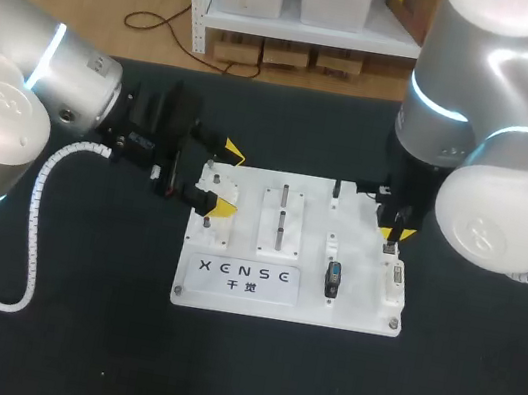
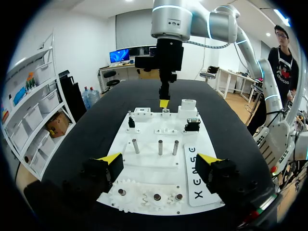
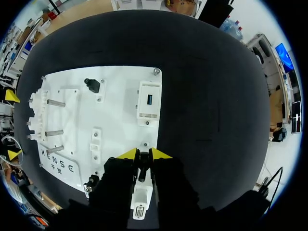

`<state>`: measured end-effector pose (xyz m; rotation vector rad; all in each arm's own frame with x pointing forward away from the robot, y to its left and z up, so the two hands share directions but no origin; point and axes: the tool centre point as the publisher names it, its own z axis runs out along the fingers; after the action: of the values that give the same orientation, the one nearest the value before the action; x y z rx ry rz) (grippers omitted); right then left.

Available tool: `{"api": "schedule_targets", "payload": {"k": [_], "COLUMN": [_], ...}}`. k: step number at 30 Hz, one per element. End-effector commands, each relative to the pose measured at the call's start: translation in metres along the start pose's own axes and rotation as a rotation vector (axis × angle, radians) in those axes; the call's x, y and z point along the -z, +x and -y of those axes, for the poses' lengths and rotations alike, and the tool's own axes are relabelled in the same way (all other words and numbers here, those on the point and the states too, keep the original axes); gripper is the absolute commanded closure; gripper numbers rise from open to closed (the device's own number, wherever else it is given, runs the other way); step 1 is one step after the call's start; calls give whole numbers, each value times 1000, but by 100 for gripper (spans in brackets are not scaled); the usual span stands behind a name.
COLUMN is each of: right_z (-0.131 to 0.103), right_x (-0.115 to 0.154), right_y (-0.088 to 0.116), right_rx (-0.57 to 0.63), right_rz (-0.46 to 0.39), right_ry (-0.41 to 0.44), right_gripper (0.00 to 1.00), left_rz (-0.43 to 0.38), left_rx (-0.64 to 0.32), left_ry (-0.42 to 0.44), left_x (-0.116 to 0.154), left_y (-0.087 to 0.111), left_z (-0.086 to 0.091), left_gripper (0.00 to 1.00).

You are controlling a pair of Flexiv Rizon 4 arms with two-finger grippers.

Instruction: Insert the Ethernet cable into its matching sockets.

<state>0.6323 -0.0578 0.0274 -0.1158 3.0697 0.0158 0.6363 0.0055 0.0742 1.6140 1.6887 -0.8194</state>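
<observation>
Pinching a small dark plug (image 3: pixel 142 169) between yellow tips drawn close on either side: right gripper (image 3: pixel 144 155), pointed straight down. Plug taken for the Ethernet cable's end; no trailing cable visible.

Directly beneath the plug, a white socket block (image 3: pixel 139 199) at the edge of the white board (image 3: pixel 120 77) on the right arm's side. Plug tip at or just above the opening; contact not discernible.

Judged stage: plug gripped and lined up over the socket, insertion not confirmed, seating push left to do. Second socket, if any, not identified.

Further along the same board edge, a white block with a blue port (image 3: pixel 148 99), unoccupied. Toward the board's middle from that, a black connector (image 1: pixel 333 278) in its own holder.

At the opposite board edge, left gripper (image 2: pixel 158 160), fingers spread wide, holding nothing, over the white gears (image 2: pixel 149 195), well apart from the plug.
</observation>
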Motion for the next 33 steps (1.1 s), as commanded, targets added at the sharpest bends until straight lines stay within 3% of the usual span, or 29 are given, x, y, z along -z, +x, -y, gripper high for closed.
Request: {"api": "schedule_targets", "payload": {"k": [1, 24, 29, 30, 31, 33], "right_z": [-1, -1, -1, -2, -2, -2], "right_x": [-3, -27, -20, -16, -16, -16], "right_y": [0, 4, 4, 3, 3, 3], "right_rx": [3, -4, -4, -2, -2, -2], "right_rz": [-5, -43, -17, -10, -10, -10], "right_ry": [-1, 9, 6, -4, -4, -4], "right_gripper": [100, 100, 100, 65, 0, 0], "left_rz": [0, 0, 0, 0, 0, 0], "left_rx": [-1, -1, -1, -1, -1, -1], "left_ry": [-2, -2, -2, -2, -2, -2], "left_x": [0, 0, 0, 0, 0, 0], "left_y": [1, 1, 1, 1, 1, 1], "left_z": [0, 0, 0, 0, 0, 0], "left_gripper": [0, 0, 0, 0, 0, 0]}}
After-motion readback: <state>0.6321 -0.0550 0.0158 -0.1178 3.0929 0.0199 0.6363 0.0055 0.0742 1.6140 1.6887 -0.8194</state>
